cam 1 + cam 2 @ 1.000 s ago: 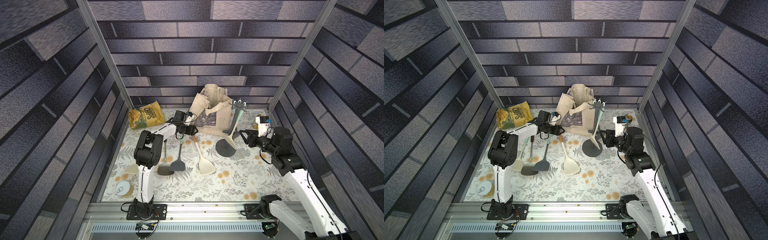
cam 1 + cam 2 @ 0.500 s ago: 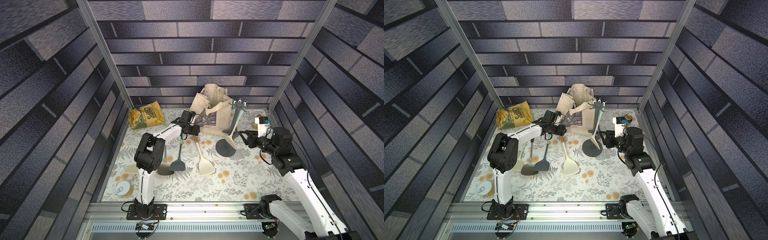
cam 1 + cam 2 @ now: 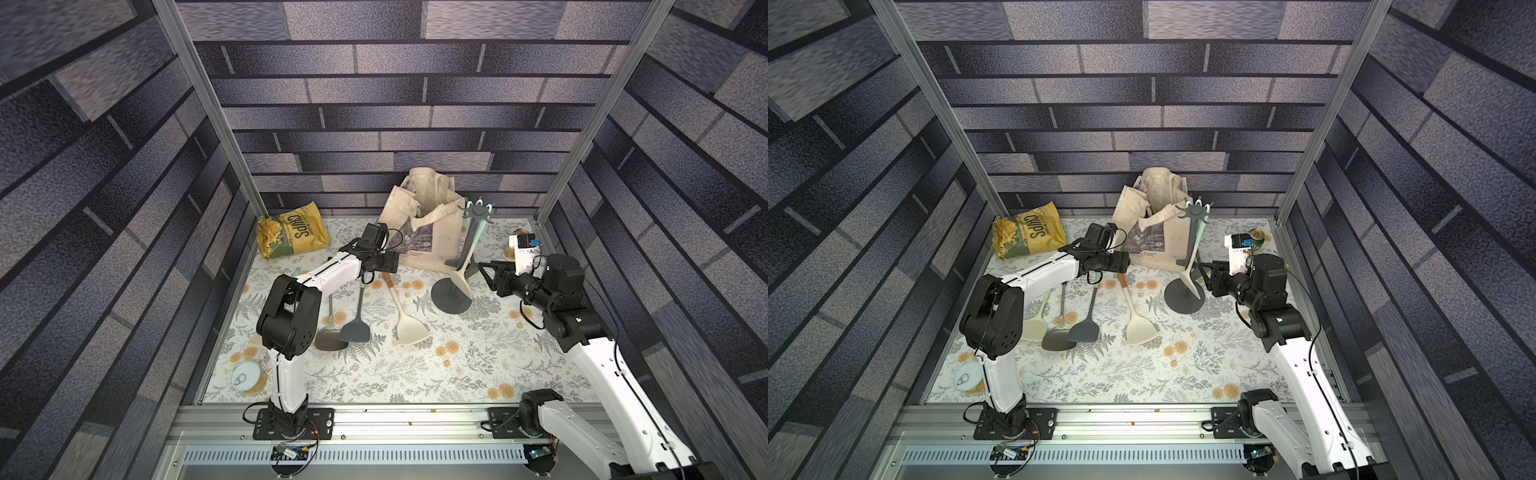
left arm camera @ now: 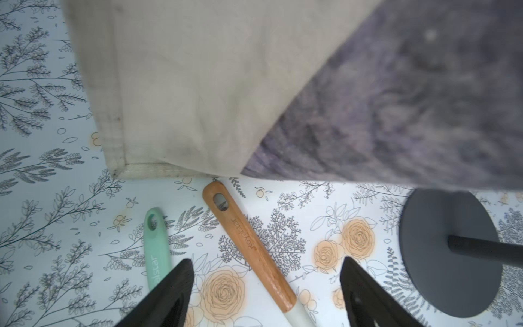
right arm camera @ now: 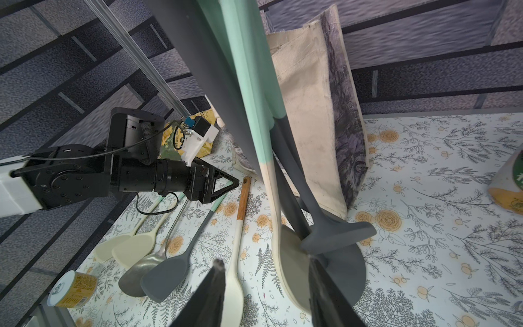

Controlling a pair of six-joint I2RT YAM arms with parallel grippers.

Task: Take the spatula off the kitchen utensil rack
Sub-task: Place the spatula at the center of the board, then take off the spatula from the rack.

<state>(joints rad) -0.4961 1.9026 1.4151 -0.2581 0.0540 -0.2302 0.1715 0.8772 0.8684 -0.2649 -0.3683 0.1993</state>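
The kitchen utensil rack (image 3: 446, 297) (image 3: 1183, 301) stands right of centre, its star top in front of the tote bag. Two mint-handled utensils hang from it: a cream spatula (image 5: 288, 269) (image 3: 459, 280) and a dark grey spatula (image 5: 339, 235). My right gripper (image 5: 267, 271) (image 3: 484, 274) is open at the rack's foot. The cream blade lies between its fingers (image 5: 218, 283), close to one and apart from the other. My left gripper (image 4: 268, 263) (image 3: 395, 264) is open and holds nothing. It hovers over a wooden handle (image 4: 249, 240) lying by the bag, left of the rack's base (image 4: 441, 254).
A tote bag (image 3: 428, 237) stands at the back and a chips bag (image 3: 293, 241) at the back left. Several loose utensils lie on the floral mat, among them a grey turner (image 3: 355, 330) and a cream one (image 3: 409, 328). Cans stand at the front left (image 3: 248, 376) and back right (image 5: 509, 184).
My left gripper has stayed near the tote bag's foot while its arm has shifted a little. The right arm has hardly moved.
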